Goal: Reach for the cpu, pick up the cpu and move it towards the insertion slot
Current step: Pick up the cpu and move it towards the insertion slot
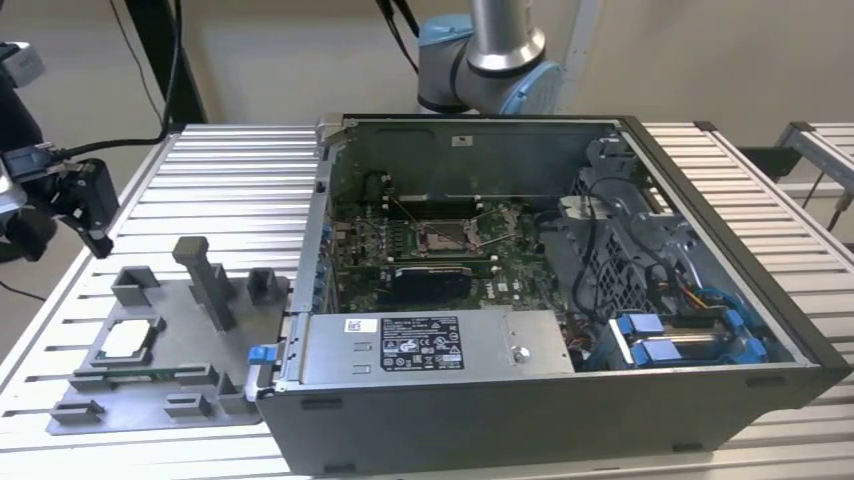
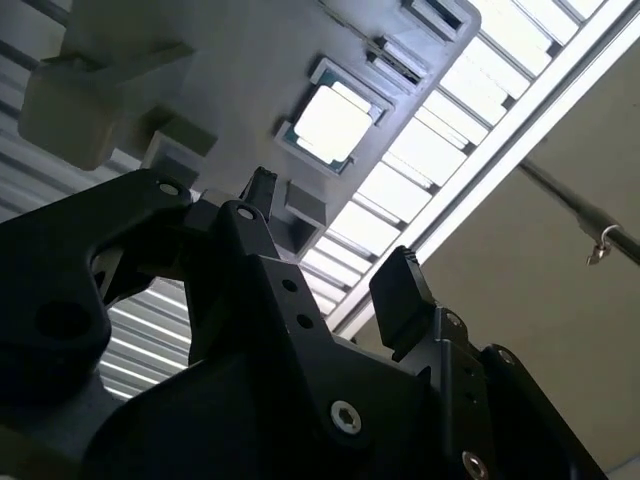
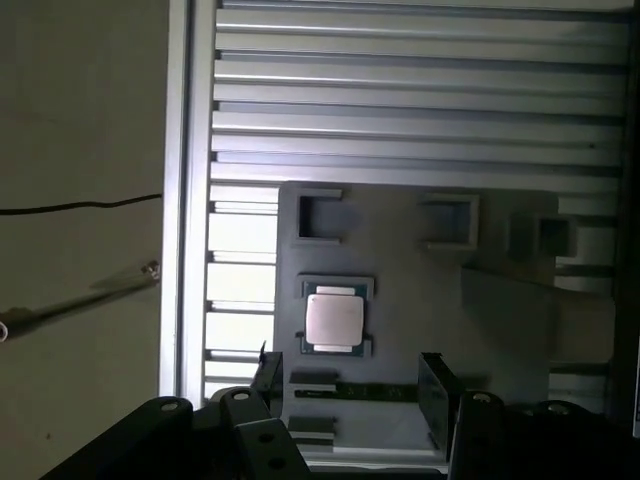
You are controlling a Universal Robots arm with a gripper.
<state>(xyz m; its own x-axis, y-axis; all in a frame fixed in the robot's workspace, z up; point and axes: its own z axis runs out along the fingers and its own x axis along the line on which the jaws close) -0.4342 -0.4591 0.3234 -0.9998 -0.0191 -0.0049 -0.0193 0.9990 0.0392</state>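
**A:** Well, item one: the cpu, and where is it?

**B:** The cpu [image 3: 334, 320], silvery face up with a green rim, is seated in a square pocket of the grey fixture plate [image 3: 400, 290]. The plate lies on the slatted metal table [image 1: 227, 170].

**A:** Gripper?

**B:** The gripper [image 3: 350, 378] is held off the cpu, not touching it. Both wrist views show its black fingers [image 3: 432, 388] spread wide with nothing between them.

**A:** What does the exterior view add?

**B:** The insertion slot [image 1: 445, 235], silver-framed on a green board, sits inside the open computer case [image 1: 747, 330]. The case is well apart from the cpu, toward the exterior view's right. The arm's base joint [image 1: 501, 50] is behind the case.

**A:** Any writing?

**B:** A white label [image 1: 420, 343] is on the metal box at the case's near side, its print too small to make out. The cpu's face shows no legible marks.
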